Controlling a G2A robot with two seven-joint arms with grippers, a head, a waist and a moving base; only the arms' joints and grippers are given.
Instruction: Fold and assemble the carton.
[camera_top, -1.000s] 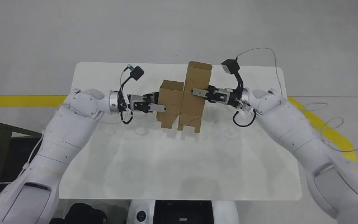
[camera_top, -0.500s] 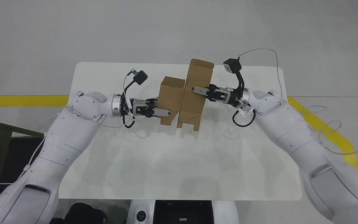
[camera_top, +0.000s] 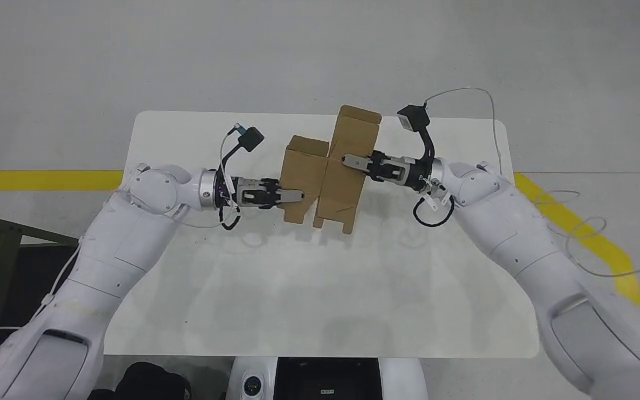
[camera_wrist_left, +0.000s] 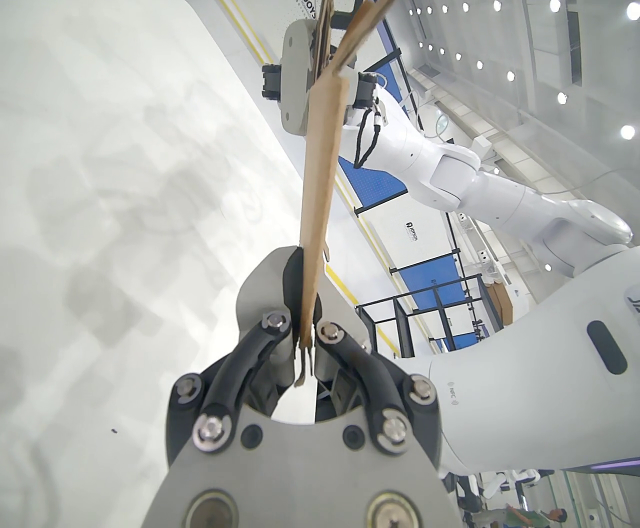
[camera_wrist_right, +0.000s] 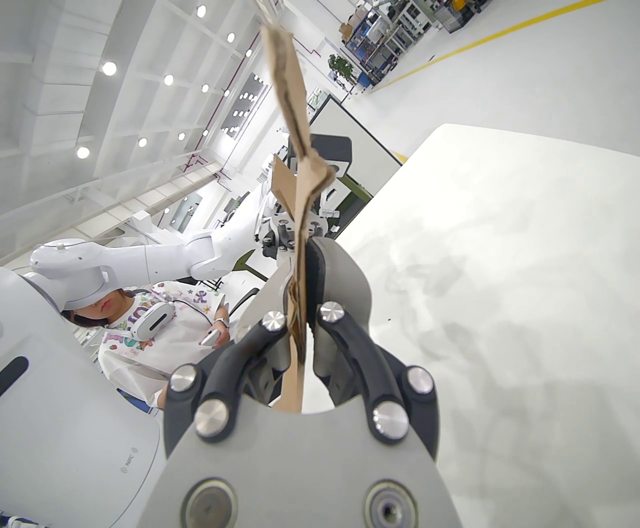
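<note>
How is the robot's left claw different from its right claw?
The left gripper pinches the smaller section of the carton; the right gripper pinches the bigger section. The left gripper sits nearer the table's robot-side edge than the right gripper. Both are shut on one carton.

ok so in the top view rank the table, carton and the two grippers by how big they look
1. table
2. carton
3. left gripper and right gripper: about alike, so not ranked against each other
</note>
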